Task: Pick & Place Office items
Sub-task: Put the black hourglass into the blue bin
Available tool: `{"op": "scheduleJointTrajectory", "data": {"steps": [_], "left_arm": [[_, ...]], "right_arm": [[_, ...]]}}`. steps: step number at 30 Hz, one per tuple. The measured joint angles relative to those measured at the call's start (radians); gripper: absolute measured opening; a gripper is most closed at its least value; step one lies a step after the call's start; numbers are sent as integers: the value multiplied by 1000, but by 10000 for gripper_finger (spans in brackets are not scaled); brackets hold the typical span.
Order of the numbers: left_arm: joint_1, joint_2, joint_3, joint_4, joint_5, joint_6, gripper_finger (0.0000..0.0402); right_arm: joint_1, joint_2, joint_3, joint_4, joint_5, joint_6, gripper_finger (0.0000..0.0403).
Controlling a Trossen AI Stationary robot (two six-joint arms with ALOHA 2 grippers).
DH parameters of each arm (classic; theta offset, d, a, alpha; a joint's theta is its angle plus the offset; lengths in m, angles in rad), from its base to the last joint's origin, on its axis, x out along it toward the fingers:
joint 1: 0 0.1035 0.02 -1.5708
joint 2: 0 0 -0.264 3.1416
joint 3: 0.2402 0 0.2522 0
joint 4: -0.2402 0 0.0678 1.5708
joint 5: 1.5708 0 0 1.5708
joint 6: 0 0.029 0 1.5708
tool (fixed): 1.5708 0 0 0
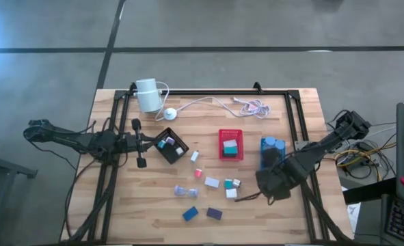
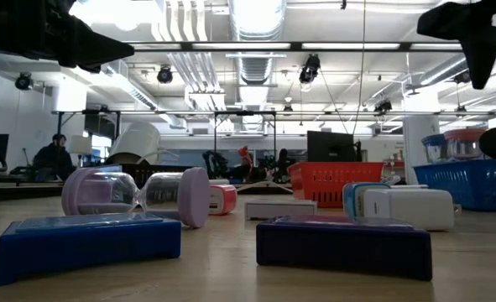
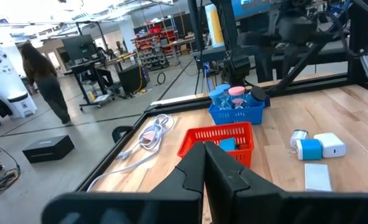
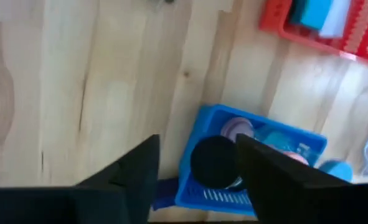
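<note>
Several small office items lie loose on the wooden table: a white block (image 1: pixel 212 182), a blue block (image 1: pixel 191 214) and a purple block (image 1: pixel 214 214) near the front. My right gripper (image 4: pixel 199 165) points down, open, over the blue tray (image 4: pixel 252 168). A black round piece (image 4: pixel 215 163) shows between its fingers, over the tray's contents. My left gripper (image 3: pixel 203 171) is shut and level on the left, next to the black tray (image 1: pixel 171 145), which holds a few pieces. The red tray (image 1: pixel 231 144) holds a teal piece.
A white cylinder (image 1: pixel 147 94) with its cable (image 1: pixel 215 104) lies at the far edge. A black frame rail (image 1: pixel 294 116) borders the table's right side. Bare wood lies between the loose pieces and the near edge. People and desks show in the room beyond.
</note>
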Motion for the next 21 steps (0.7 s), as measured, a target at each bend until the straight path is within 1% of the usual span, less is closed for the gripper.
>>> {"op": "scheduleJointTrajectory", "data": {"steps": [5,9,12,15,21], "left_arm": [[0,0,-13,-1,-1,8,10],[0,0,-13,0,-2,20,10],[0,0,-13,0,-2,21,10],[0,0,-14,0,-2,23,10],[0,0,-14,0,-3,23,10]], "right_arm": [[-15,23,24,3,-17,-139,269],[-17,50,21,2,-18,-231,300],[-18,80,3,-27,-21,-265,305],[-25,103,-11,-67,-21,-268,299],[-26,114,-33,-73,-20,-318,293]]}}
